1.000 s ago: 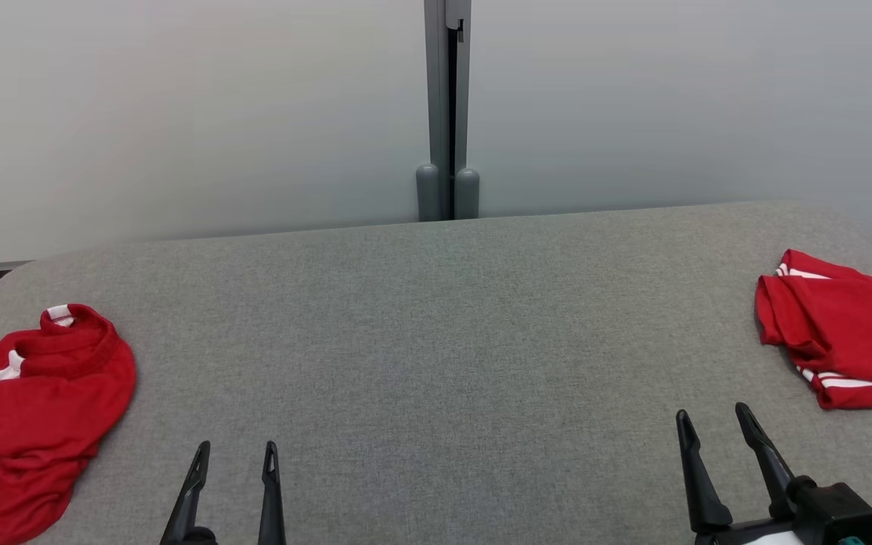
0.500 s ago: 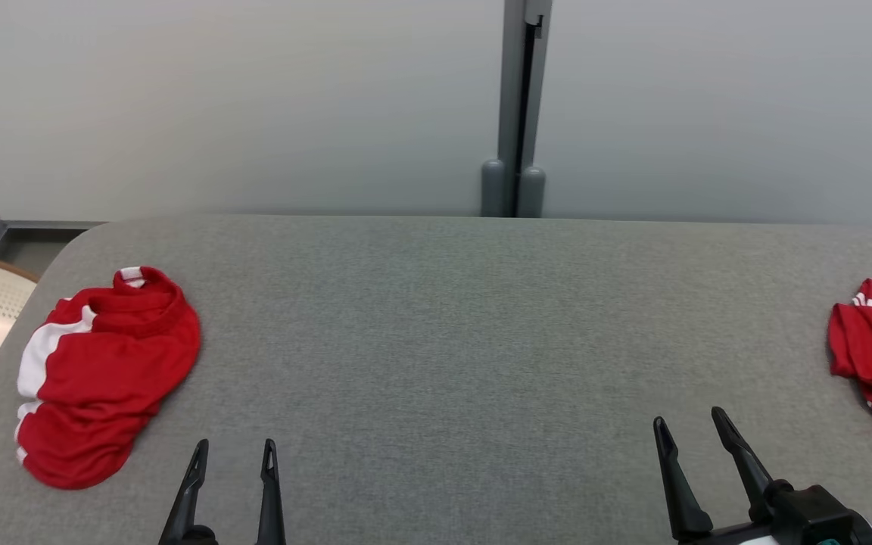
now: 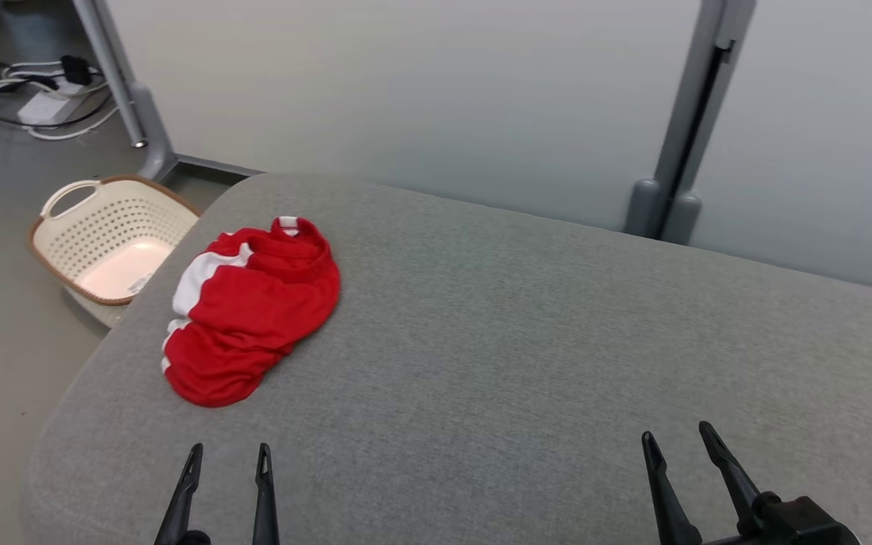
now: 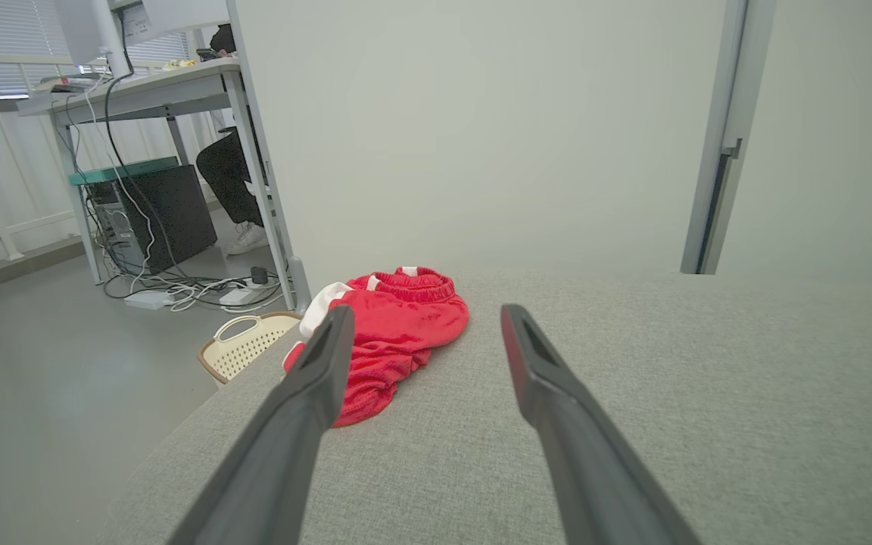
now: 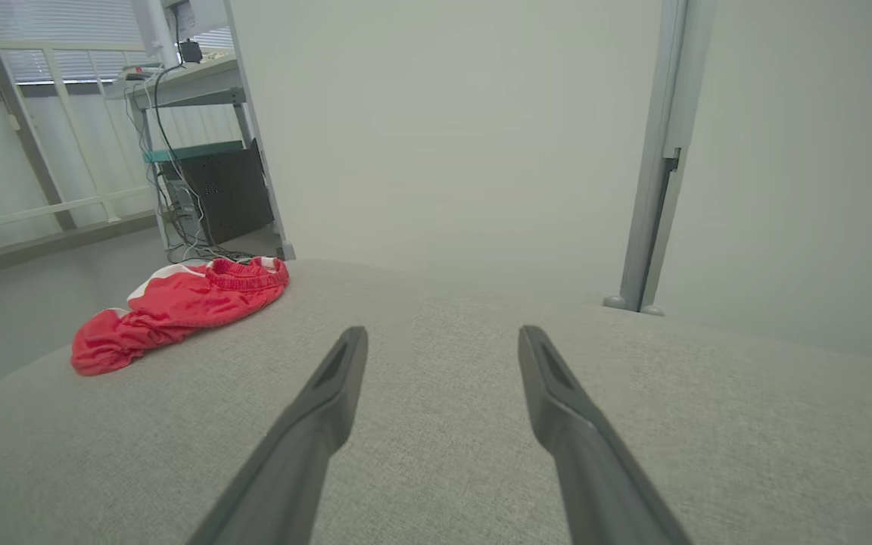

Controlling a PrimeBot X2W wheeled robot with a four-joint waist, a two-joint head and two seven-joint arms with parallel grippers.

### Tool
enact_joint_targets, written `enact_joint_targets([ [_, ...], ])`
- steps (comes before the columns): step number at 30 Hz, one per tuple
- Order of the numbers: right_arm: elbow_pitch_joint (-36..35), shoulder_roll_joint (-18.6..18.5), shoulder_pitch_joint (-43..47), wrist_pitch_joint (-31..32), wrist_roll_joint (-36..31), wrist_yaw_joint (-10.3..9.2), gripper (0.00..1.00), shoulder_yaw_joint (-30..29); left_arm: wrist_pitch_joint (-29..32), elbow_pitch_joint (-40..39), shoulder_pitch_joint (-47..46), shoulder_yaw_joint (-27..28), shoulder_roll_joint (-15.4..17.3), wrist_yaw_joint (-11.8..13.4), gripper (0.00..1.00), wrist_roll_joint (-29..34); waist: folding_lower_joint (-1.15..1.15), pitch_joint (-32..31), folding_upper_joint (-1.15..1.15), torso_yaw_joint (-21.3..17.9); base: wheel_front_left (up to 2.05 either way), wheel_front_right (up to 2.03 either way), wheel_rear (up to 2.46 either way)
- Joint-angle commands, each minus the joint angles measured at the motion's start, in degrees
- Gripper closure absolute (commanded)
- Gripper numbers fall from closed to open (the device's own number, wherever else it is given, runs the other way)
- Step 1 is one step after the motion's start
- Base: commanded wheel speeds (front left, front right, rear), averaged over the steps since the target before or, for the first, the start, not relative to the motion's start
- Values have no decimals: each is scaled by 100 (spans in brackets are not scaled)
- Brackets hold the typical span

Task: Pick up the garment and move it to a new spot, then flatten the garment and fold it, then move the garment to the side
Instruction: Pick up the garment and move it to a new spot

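Garment (image 3: 250, 318): a red heap with white panels, bunched, ribbed band at the far end. Lies on the table (image 3: 519, 363) near its far left corner, close to the edge, well apart from both grippers. Looks dropped rather than laid, hence fold over fold; needs lifting out before any flattening. Just past that corner, down on the floor: basket (image 3: 103, 235).

Left gripper (image 3: 228, 450): fingers spread wide, holding nothing, hovering low over the table's near edge and pointing toward the heap. In the left wrist view, garment framed beyond the two fingers, partly behind the left one. Seems lined up for a straight reach forward.

Right gripper (image 3: 674, 431): likewise spread and holding nothing, over the near right of the table, far from the garment. Probably held ready for a second hold once spreading begins.

Middle of the table, ahead of both grippers: the likely new spot. Judged the very start of the task, nothing picked up yet.
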Motion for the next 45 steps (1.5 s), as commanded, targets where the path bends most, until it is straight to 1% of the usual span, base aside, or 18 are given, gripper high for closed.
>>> enact_joint_targets([
  [1,10,-7,25,-6,43,-9,0,-3,-9,-19,72,30,19,-15,0,24,0,-11,0,296,0,0,0],
  [5,40,8,5,-7,62,-9,0,62,-10,-72,69,82,19,-12,0,58,0,14,0,528,0,0,0],
  [12,130,-38,-163,-7,78,-9,0,210,-9,-193,106,107,18,145,0,-28,0,134,0,635,0,0,0],
  [15,134,-94,-192,-7,86,-9,0,231,-9,-178,23,103,19,148,0,-64,0,181,0,665,0,0,0],
  [19,119,-202,-186,-7,57,-9,0,226,-9,-167,-509,160,73,-40,0,8,0,351,0,690,0,0,0],
  [22,51,-358,-256,-6,7,-9,0,162,-9,58,-1283,132,165,-311,0,15,0,637,0,701,0,0,0],
  [25,-47,-580,-435,-7,-57,-8,0,194,-9,605,-2252,119,286,-566,0,2,0,1088,0,530,0,0,0],
  [28,-143,-853,-636,-7,-90,-8,0,201,106,1482,-3376,139,367,-759,0,-65,0,1597,0,288,0,0,0],
  [31,-255,-1111,-890,-6,-97,-8,0,164,696,2427,-4473,252,451,-1103,0,-371,0,2124,0,43,0,0,0],
  [34,-349,-1332,-1121,-6,-99,-8,0,166,1136,3329,-5466,465,631,-1285,0,-653,0,2613,0,-215,0,0,0],
  [35,-349,-1332,-1121,-6,-99,-8,0,166,1136,3329,-5466,465,631,-1285,0,-653,0,2613,0,-215,0,0,0],
  [39,-451,-1562,-1314,-6,-58,-10,0,-14,1513,4374,-6496,568,731,-1423,0,-889,0,3161,0,-445,0,0,0],
  [43,-597,-1710,-1413,-4,-82,-12,0,-167,2078,5296,-7307,789,642,-1526,0,-1359,0,3594,0,-562,0,0,0],
  [45,-618,-1731,-1497,3,-92,-13,0,-186,2342,5695,-7603,859,763,-1520,0,-1454,0,3774,0,-676,0,0,0],
])
